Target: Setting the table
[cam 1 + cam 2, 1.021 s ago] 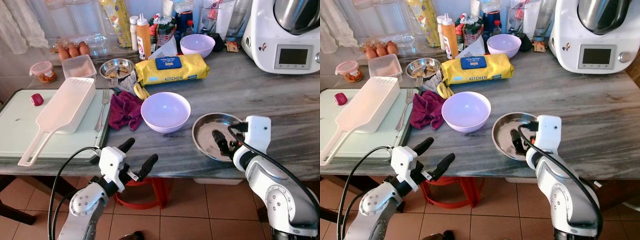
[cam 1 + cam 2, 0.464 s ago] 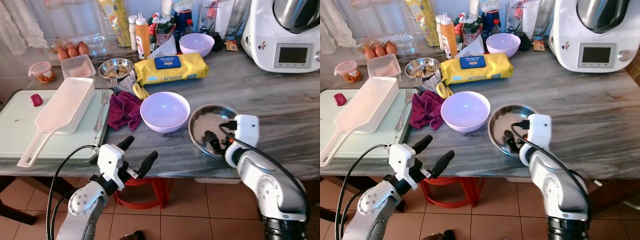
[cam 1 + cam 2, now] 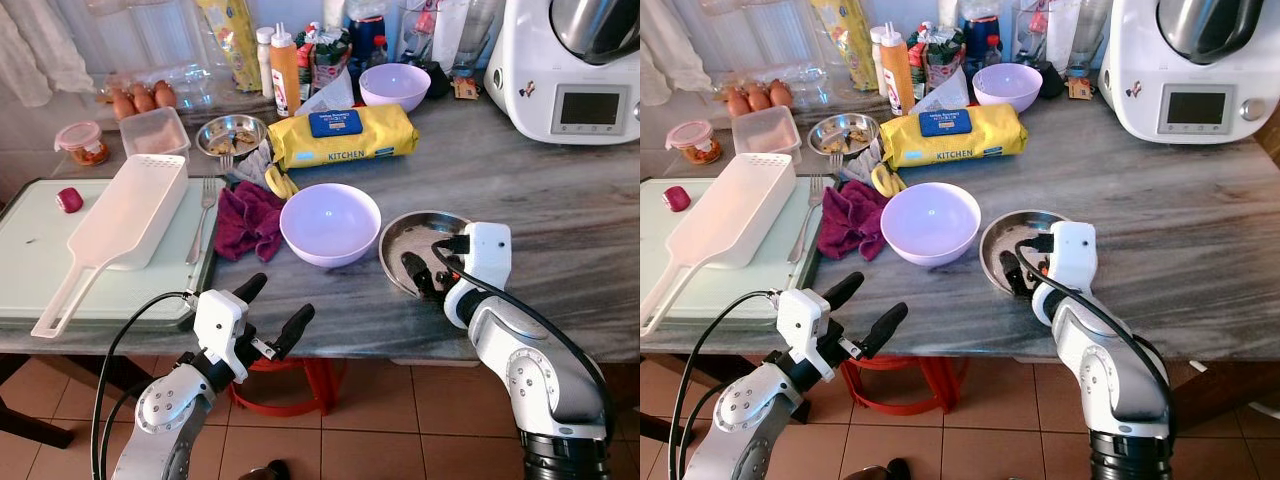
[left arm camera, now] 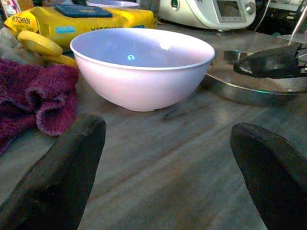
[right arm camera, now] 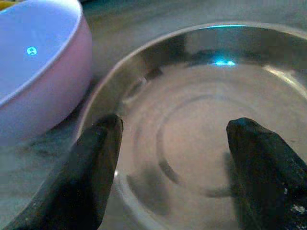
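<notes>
Since a second ago the steel plate [image 3: 420, 247] slid toward the lavender bowl [image 3: 330, 222]; right gripper [image 3: 418, 277], fingers apart, should close on its rim squarely.

"KITCHEN" on yellow wipes pack [image 3: 343, 137]

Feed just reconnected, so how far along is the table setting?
Early. Set out so far: a large lilac plastic bowl on the grey marble counter, close beside a round steel plate. In hand: the right gripper, fingers open, reaches over that plate's near rim; the left gripper hovers open before the counter's edge. Left: the steel fork lies on the pale green tray; a smaller lilac bowl sits at the back.
</notes>
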